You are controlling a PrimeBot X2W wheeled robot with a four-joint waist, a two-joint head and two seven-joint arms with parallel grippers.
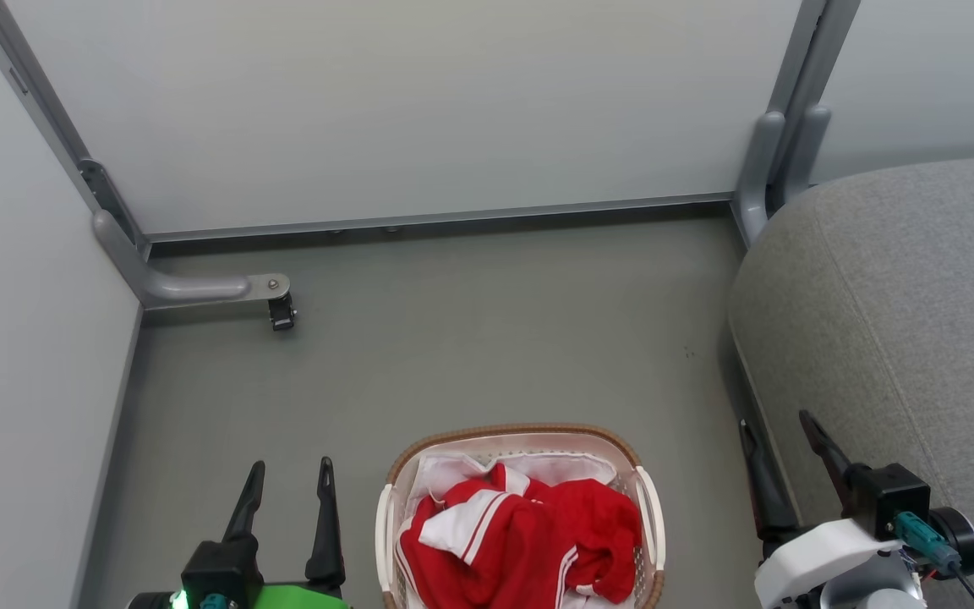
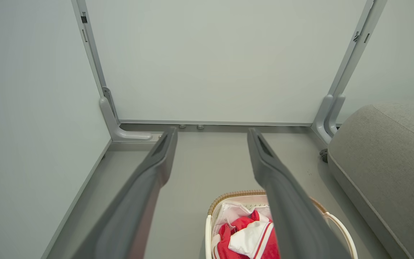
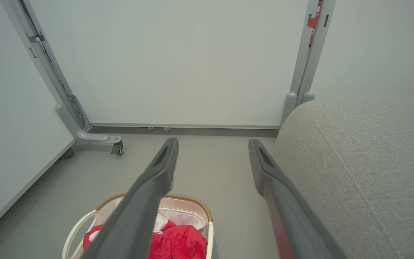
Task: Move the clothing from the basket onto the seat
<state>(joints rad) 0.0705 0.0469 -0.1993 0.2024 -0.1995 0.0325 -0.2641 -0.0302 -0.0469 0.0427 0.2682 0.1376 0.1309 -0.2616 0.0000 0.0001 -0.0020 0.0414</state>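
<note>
At the bottom edge of the head view, the left claw [image 1: 291, 463] stands at lower left, its two dark fingers spread apart and empty. The right claw [image 1: 773, 419] stands at lower right, also spread wide and empty. Its fingers rise just beside the rounded edge of the seat [image 1: 901, 296]; whether they touch the fabric cannot be told.

Between the claws, at bottom centre, the basket [image 1: 521, 430] sits on the floor [image 1: 470, 338], its near end cut by the frame edge. The clothing [image 1: 529, 533] lies inside the basket as a crumpled red heap with white stripes. It rests on a white liner [image 1: 555, 463] that shows at the far end under the brown rim. Both claws are apart from the basket and the clothing.

The seat takes the right side of the frame, grey woven fabric with a seam, apart from the basket across a strip of floor.

Farther up, the floor runs to a pale panel [image 1: 402, 110] across the top of the frame. At upper left a grey metal foot [image 1: 191, 289] reaches out from the corner post and ends in a small black caster [image 1: 281, 315]. Another grey post [image 1: 770, 161] rises at upper right, just behind the seat.
</note>
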